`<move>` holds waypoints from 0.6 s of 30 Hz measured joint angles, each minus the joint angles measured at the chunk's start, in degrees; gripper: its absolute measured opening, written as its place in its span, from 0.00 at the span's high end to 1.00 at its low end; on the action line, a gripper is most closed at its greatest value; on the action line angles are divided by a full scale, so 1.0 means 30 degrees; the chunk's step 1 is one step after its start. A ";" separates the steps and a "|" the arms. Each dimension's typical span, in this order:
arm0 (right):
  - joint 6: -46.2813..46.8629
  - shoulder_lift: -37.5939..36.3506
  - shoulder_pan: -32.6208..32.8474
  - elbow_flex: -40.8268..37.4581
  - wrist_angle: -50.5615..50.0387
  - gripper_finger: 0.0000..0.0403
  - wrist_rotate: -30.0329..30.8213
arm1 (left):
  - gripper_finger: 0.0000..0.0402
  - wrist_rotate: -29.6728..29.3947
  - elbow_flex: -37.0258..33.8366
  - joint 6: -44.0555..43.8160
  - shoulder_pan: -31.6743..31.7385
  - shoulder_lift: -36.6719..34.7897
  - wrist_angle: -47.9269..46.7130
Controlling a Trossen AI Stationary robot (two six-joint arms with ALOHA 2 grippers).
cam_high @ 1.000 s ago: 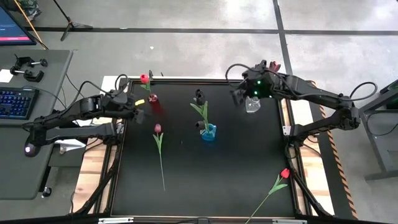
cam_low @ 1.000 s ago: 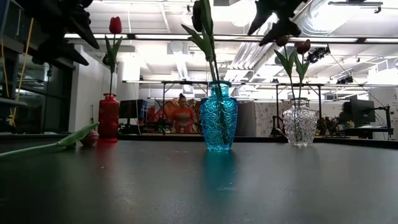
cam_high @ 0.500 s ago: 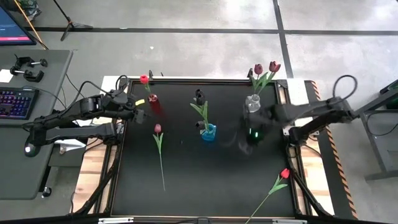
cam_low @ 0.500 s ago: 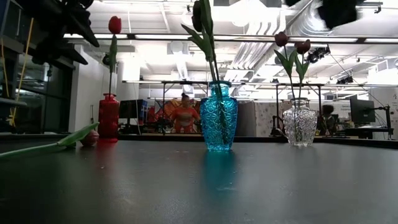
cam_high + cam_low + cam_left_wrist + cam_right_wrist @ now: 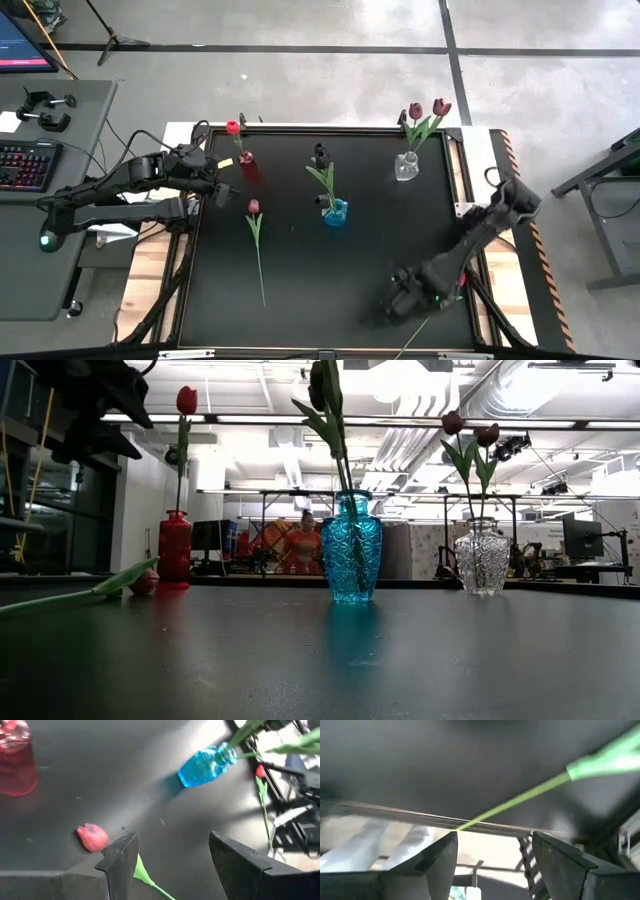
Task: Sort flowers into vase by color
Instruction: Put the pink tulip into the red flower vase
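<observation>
My right gripper hovers open near the table's near right corner, above the thin green stem of a red tulip lying on the table. My left gripper waits open at the far left, above a pink-red tulip lying flat with its stem toward the near edge. A red vase holds a red tulip. A blue vase holds a dark tulip. A clear vase holds two maroon tulips.
The black table's near edge runs just under my right gripper, and the lying tulip's stem end reaches over it. The three vases stand in a row across the far half of the table. A person moves in the room behind.
My right gripper has swung from above the clear vase at the far right toward the near edge, coming down and turning, and now hangs over the red tulip's stem. The two maroon tulips stay standing in the clear vase.
</observation>
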 joint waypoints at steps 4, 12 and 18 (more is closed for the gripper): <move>0.2290 0.1188 0.1345 -0.0007 0.0391 0.39 -0.1074 | 0.42 0.0683 0.0000 0.0567 0.0000 0.0000 0.0000; 0.5984 0.2286 0.3555 -0.0015 -0.0278 0.39 -0.0056 | 0.42 0.1639 0.0000 0.0667 0.0000 0.0000 0.0007; 0.6093 0.2834 0.3751 -0.0015 -0.3535 0.39 0.1441 | 0.42 0.1639 0.0000 0.0262 0.0000 0.0000 0.0126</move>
